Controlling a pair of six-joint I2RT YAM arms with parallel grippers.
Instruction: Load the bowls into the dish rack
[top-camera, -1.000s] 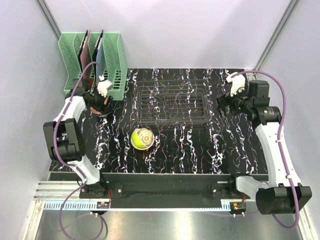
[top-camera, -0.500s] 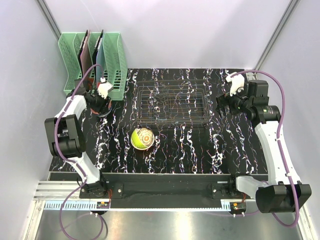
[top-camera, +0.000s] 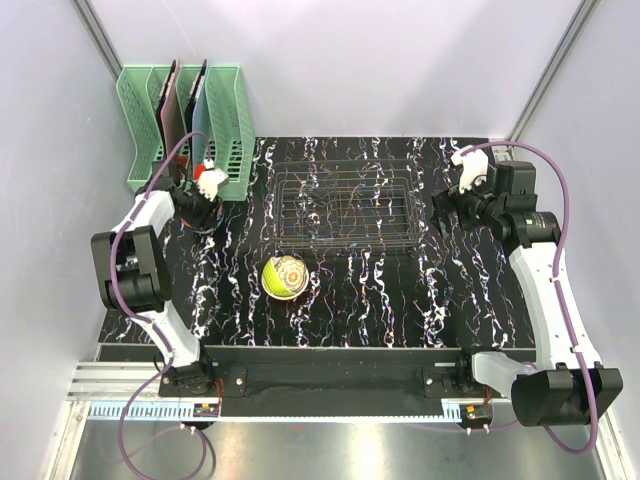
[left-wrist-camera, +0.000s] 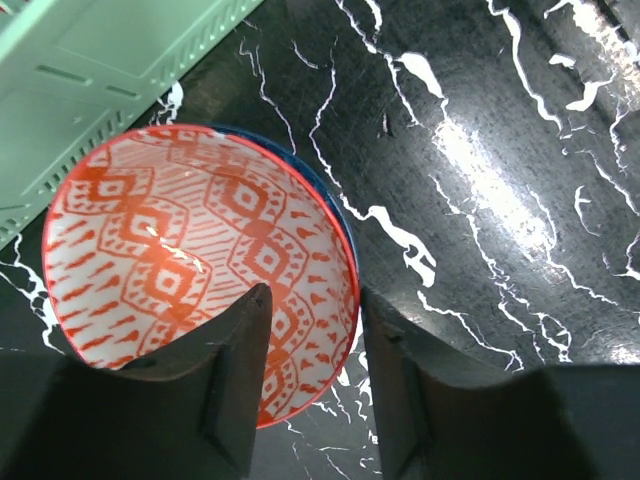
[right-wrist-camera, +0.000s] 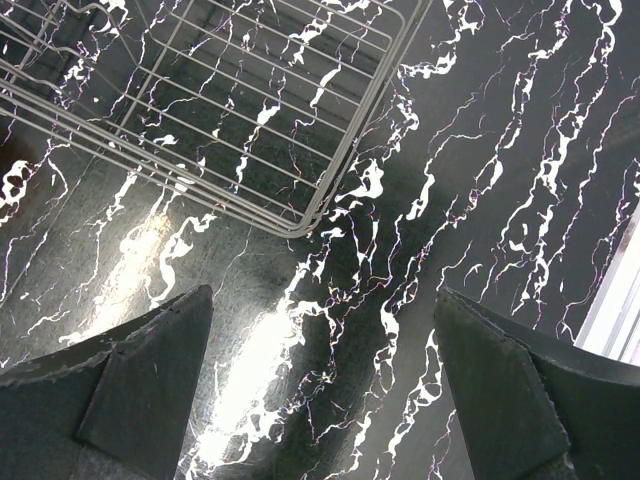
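Observation:
A white bowl with reddish marks (left-wrist-camera: 190, 250) sits nested on a blue-rimmed bowl (left-wrist-camera: 322, 180) at the far left, beside the mint-green holder. My left gripper (left-wrist-camera: 315, 300) (top-camera: 203, 195) straddles its near rim, one finger inside and one outside, closed in on the wall. A lime green bowl (top-camera: 284, 277) rests on the table in front of the dish rack (top-camera: 345, 205), whose wire grid holds nothing. My right gripper (right-wrist-camera: 325, 380) (top-camera: 447, 212) hangs open over bare table just right of the rack's corner (right-wrist-camera: 305, 225).
The tall mint-green slotted holder (top-camera: 185, 120) (left-wrist-camera: 90, 70) with dark boards stands at the back left, close behind the left gripper. The black marbled table (top-camera: 400, 300) ends at pale walls on both sides.
My left gripper has moved down to the bowl and its jaws have narrowed onto the bowl's rim. The right arm and the green bowl have barely moved.

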